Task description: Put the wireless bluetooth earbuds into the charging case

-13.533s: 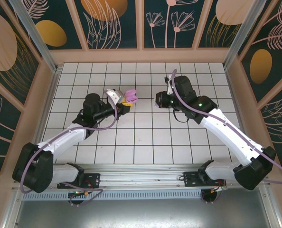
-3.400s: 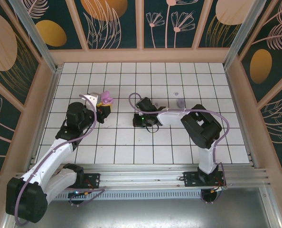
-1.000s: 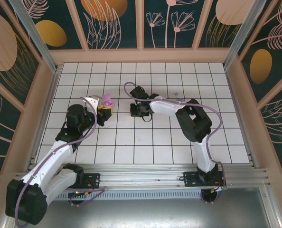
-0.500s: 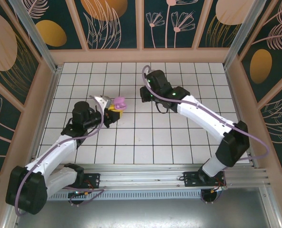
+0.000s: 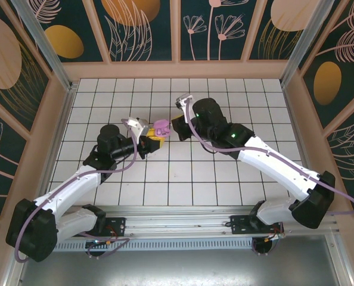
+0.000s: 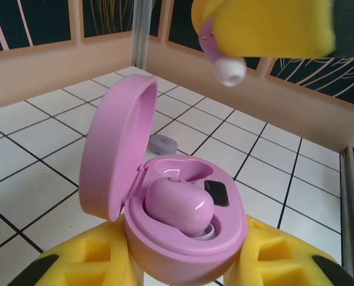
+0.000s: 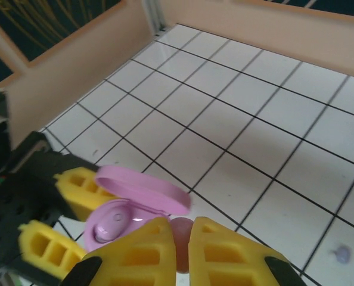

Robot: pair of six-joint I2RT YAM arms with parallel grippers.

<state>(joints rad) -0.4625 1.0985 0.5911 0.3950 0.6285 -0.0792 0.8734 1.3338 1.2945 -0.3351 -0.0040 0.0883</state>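
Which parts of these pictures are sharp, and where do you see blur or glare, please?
Top external: evenly lit and sharp, no hard shadows. Left wrist: the open charging case is crisp, with a glare spot on the seated earbud; the yellow pads above it are blurred. Right wrist: slightly soft overall, most so at the other arm on the left.

Left pincer (image 6: 186,265), right pincer (image 7: 180,238), both clamped.

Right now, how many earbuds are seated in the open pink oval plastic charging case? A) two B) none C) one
C: the left wrist view shows one glossy pink plastic earbud seated in the pink oval plastic charging case, the slot beside it bare, while the right gripper pinches the second earbud above.
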